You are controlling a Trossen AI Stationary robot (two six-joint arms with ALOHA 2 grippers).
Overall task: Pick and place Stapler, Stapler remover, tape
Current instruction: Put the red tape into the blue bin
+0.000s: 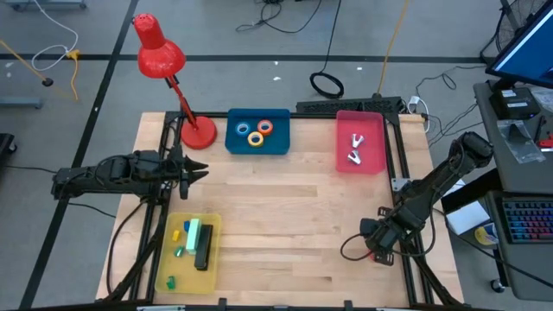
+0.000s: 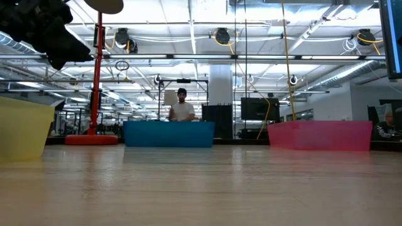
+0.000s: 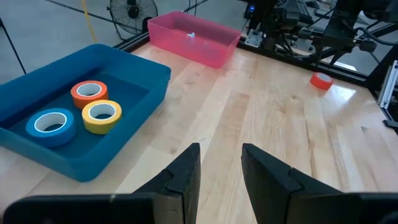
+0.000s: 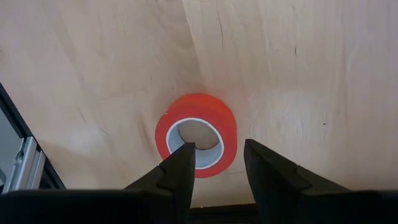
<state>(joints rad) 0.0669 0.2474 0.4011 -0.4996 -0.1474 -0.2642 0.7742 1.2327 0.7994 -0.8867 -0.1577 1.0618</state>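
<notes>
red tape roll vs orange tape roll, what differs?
The red tape roll lies alone on the bare table below the right gripper; the orange tape roll sits in the blue bin against the yellow roll. Colour differs. Both are flat, open-centred rings.

Two dark jointed arms, black tapered fingers (image 3: 186,177), looping black cables

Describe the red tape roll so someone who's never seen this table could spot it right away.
Look at the wooden table, at its right edge near the front corner, where the right gripper hangs. The red tape roll lies flat on bare wood below its fingers. Unlike the three rolls in the blue tray, it sits alone outside any tray.
</notes>
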